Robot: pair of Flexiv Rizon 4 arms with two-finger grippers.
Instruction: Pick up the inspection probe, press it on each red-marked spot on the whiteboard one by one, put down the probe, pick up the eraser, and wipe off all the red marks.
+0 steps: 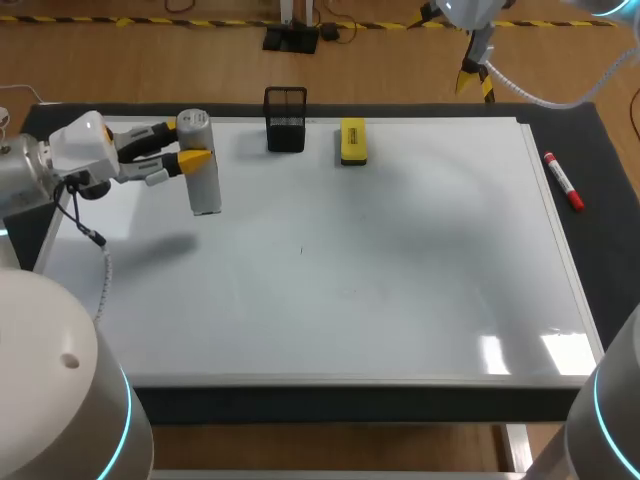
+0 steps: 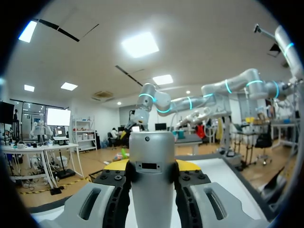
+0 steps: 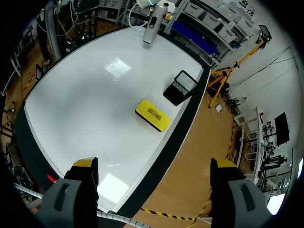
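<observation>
The inspection probe (image 1: 204,185) is gripped upright by the left end effector (image 1: 190,143) above the whiteboard's (image 1: 400,260) left side — it should be lowered squarely and pressed lightly. The right end effector (image 3: 153,171) gapes empty.

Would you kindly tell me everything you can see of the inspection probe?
The inspection probe is a plain grey cylinder, metal-looking, with a rounded top end. The left wrist view shows a small dark rectangular slot on its side and a tiny dot above that. It stands roughly upright, clamped from two sides in the left gripper, over the far left corner of the whiteboard. Its lower end seems lifted off the board, since its shadow lies apart from it.
</observation>
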